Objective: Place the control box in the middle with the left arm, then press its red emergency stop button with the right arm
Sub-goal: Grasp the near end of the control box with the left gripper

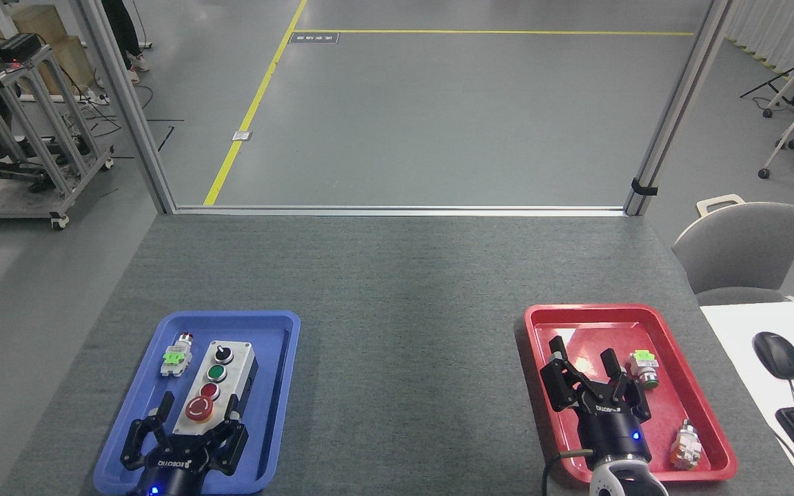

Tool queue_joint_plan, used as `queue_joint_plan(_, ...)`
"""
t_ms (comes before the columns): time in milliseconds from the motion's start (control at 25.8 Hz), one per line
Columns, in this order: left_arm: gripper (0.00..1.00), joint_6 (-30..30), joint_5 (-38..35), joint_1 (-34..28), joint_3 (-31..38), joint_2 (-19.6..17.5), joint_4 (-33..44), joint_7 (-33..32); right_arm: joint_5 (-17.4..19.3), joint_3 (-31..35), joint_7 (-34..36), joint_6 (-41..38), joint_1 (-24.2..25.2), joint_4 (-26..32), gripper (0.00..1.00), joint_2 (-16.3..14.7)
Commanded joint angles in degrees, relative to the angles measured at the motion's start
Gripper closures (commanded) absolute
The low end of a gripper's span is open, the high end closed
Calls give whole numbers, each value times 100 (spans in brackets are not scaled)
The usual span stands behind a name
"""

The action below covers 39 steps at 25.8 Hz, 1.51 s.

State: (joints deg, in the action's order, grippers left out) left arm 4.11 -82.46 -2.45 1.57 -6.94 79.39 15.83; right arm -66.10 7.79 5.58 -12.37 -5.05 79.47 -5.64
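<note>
- left gripper [198, 415]: jaws spread wide, holding nothing; its fingertips flank the near end of the control box [216, 389]
- control box lies in the blue tray [280, 386], just beyond that gripper; red emergency stop button [199, 408] between the fingertips
- right gripper [586, 359]: open, empty, over the red tray [548, 324]

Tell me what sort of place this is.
Probably a robotics lab or test workshop: yellow floor lines mark the grey floor, an aluminium frame cart stands at left, and a control box lies in a blue tray on the table.
</note>
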Motion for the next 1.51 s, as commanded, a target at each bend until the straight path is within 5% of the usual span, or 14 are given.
queue_joint_plan(0,1,-60,-192,52,-7,17,-424,210,1,-5,5,-2,-23,-54,0,2)
queue_joint_plan(155,1,-156,-200,131,-7,-27,-618,219,194,-5,-31,-20,-23,-45,0,2)
queue_joint_plan(504,1,-253,-200,439,2,-45,-1136,210,1793,109,-39,41,-23,-63,0,-200)
queue_joint_plan(853,1,-244,-192,676,-16,26,-1663,210,2057,144,-39,-11,83,-19,0,-165)
queue_joint_plan(1086,1,-244,-157,1151,-113,78,-2270,210,2998,408,-31,-29,188,7,0,-86)
queue_joint_plan(1280,1,-262,-104,1344,-113,140,-2586,201,2998,346,-39,-29,267,165,0,-174)
queue_joint_plan(1397,14,-271,-104,1467,-113,140,-2718,210,2989,355,-39,-29,171,218,0,-200)
queue_joint_plan(1474,40,-236,-104,1493,-113,96,-2771,201,2989,346,-39,-29,74,209,0,-236)
